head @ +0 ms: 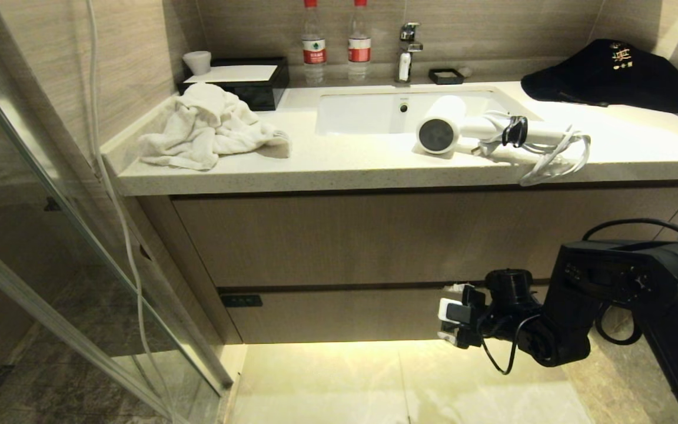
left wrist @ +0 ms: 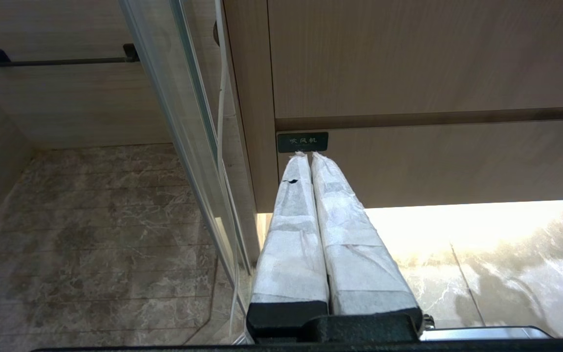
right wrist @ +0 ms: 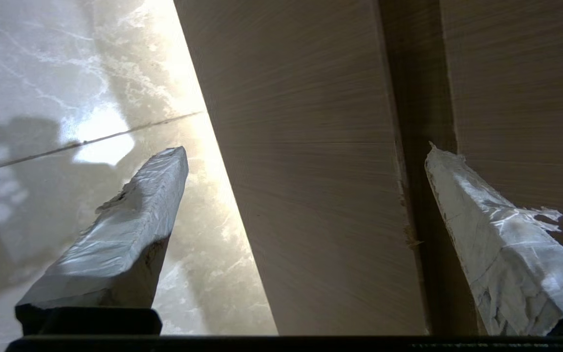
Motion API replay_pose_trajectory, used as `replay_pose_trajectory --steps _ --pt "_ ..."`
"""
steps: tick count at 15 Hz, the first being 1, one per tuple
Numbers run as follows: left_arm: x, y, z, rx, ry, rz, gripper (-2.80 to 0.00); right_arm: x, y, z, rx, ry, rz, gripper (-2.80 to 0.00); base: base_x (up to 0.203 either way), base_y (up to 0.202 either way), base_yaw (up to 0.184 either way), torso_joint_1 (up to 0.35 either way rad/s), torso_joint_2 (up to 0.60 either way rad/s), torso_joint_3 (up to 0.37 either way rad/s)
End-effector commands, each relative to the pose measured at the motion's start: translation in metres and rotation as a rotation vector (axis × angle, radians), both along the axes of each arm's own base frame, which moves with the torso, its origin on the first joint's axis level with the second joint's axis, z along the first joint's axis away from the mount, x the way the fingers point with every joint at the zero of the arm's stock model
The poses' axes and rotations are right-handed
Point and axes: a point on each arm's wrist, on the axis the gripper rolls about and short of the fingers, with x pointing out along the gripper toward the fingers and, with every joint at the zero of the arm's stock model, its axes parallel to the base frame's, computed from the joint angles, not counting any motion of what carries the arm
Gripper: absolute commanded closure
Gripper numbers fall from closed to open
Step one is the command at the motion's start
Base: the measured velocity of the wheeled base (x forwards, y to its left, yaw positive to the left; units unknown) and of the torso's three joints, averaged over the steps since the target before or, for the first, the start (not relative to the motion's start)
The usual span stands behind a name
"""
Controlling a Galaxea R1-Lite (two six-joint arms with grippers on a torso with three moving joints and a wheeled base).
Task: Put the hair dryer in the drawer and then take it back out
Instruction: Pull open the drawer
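The white hair dryer (head: 446, 131) lies on the countertop (head: 339, 165) in front of the sink, its dark round end facing me and its strapped cord (head: 551, 156) trailing over the counter edge. The drawer (head: 345, 315) is closed; it is the low wood-grain front with a small black label (head: 241, 300). My right gripper (head: 452, 315) is open at the drawer's right part. In the right wrist view the gripper (right wrist: 305, 148) straddles the drawer front (right wrist: 311, 195), one finger by the dark gap above it, the other past its lower edge. My left gripper (left wrist: 308, 155) is shut and empty, pointing at the label (left wrist: 302, 142).
A taller wood-grain front (head: 421, 238) sits above the drawer. On the counter are a crumpled white towel (head: 209, 126), a black tray (head: 239, 79), two water bottles (head: 336, 44) and a black cloth (head: 610, 76). A glass shower door (head: 50, 235) stands at the left. The floor (head: 409, 383) below is lit.
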Motion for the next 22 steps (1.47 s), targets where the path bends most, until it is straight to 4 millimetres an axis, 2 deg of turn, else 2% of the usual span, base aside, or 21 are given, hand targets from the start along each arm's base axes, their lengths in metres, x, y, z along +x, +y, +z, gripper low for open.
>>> replay_pose_trajectory --steps 1,10,19,22 --pt "0.000 0.000 0.000 0.000 0.003 0.001 0.00 -0.001 0.003 0.000 -0.007 -0.006 0.011 -2.80 0.000 0.000 0.000 0.000 0.00 0.000" --pt "0.000 0.000 0.000 0.000 0.003 0.000 0.00 -0.007 0.001 -0.001 -0.018 0.027 0.022 -2.80 0.000 0.000 0.000 0.000 0.00 0.000" --pt "0.000 0.000 0.000 0.000 0.003 0.000 0.00 -0.015 -0.001 0.008 -0.027 0.049 0.017 -2.80 0.000 0.000 0.000 0.000 0.00 0.000" --pt "0.000 0.000 0.000 0.000 0.002 0.000 0.00 -0.014 -0.014 0.016 -0.099 0.006 -0.009 -2.80 0.000 0.000 0.000 0.000 0.00 0.000"
